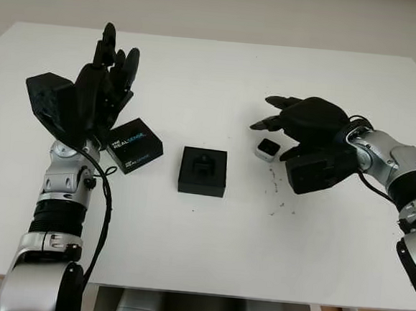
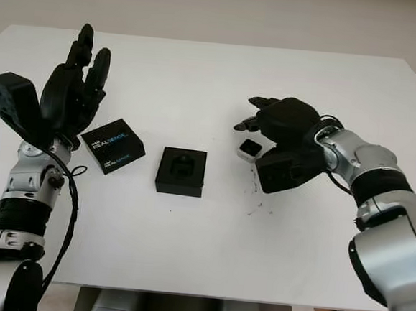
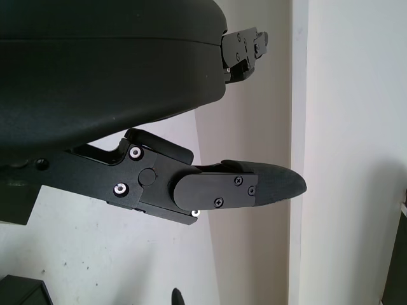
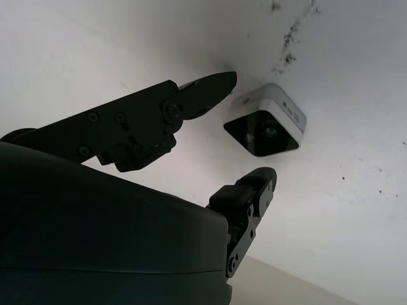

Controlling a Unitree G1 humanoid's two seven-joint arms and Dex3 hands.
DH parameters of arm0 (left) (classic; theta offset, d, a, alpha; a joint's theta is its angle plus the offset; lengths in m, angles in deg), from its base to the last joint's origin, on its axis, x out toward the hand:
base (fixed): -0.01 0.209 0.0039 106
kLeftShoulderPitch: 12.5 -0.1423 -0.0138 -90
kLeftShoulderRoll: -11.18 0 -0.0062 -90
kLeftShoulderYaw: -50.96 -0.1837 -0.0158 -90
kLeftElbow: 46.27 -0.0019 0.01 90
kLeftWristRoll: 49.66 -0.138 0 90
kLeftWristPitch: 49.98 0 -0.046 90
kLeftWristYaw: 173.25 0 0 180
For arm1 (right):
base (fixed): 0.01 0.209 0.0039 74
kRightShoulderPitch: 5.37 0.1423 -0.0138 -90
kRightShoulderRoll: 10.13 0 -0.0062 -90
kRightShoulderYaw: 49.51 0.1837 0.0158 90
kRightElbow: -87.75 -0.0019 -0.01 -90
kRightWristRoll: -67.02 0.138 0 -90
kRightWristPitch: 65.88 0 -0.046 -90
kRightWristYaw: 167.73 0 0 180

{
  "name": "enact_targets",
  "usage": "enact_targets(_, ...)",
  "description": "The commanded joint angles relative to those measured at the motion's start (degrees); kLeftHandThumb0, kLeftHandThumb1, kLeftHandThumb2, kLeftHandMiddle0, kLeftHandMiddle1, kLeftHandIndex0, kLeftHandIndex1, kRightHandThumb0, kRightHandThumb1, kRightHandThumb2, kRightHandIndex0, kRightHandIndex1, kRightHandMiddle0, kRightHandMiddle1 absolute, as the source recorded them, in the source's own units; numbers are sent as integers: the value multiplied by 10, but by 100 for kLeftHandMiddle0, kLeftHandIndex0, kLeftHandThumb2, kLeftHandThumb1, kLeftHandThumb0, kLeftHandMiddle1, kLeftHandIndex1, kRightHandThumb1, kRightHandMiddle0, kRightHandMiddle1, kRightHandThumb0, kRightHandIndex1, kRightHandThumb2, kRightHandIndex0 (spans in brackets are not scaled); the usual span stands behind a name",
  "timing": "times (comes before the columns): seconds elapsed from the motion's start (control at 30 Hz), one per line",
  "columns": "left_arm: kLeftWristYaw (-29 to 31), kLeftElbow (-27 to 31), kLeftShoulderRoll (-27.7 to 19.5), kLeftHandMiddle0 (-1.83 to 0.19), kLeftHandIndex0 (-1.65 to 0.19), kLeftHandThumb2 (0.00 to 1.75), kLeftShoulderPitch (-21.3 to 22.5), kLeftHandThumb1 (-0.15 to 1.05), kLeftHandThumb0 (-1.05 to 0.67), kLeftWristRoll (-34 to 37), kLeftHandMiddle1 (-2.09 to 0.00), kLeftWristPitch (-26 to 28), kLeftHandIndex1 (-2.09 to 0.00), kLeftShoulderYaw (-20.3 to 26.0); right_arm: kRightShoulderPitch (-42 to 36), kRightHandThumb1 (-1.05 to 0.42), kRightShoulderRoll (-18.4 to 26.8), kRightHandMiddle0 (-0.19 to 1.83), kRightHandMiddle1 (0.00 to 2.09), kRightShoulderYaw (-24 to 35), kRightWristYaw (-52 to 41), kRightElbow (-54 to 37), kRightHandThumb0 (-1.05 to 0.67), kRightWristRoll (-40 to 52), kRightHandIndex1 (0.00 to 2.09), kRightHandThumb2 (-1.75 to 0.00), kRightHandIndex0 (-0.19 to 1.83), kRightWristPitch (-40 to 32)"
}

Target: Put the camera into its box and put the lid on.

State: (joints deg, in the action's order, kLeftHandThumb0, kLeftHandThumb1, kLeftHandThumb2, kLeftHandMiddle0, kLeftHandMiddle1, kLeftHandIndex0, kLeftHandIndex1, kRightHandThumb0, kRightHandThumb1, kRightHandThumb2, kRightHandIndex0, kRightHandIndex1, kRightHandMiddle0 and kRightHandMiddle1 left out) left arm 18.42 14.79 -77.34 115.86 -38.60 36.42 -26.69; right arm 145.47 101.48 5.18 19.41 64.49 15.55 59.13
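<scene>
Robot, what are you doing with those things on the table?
The right hand is open, reaching over the small camera without holding it. The camera lies on the white table, right of its open black box. The lid lies left of the box. The left hand is raised and open beside the lid.

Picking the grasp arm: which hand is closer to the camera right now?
Right. The right hand hovers just over the camera, open, fingers either side without touching. The left hand is raised, open, across the table, beyond the box and the lid.
</scene>
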Motion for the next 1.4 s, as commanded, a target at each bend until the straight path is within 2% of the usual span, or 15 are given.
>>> enact_targets(0.0, -1, 7, -3, 16, 18, 38, 0, 105, -66, 0, -5, -2, -5, 1, 2, -89, 0, 64, 11, -2, 5, 4, -32, 0, 4, -6, 9, -1)
enact_targets(1.1, -6, 14, -2, 18, 19, 39, -2, 105, -62, -5, -5, 6, -3, -1, -11, -92, -16, 64, 7, 16, -16, 9, -28, 53, 5, -6, 10, 6)
enact_targets(1.37, -5, 14, -5, 17, 18, 39, -2, 105, -63, -8, -6, 5, -3, -3, -12, -94, -15, 75, 14, 10, 2, 15, -30, 43, 6, -6, 11, 5)
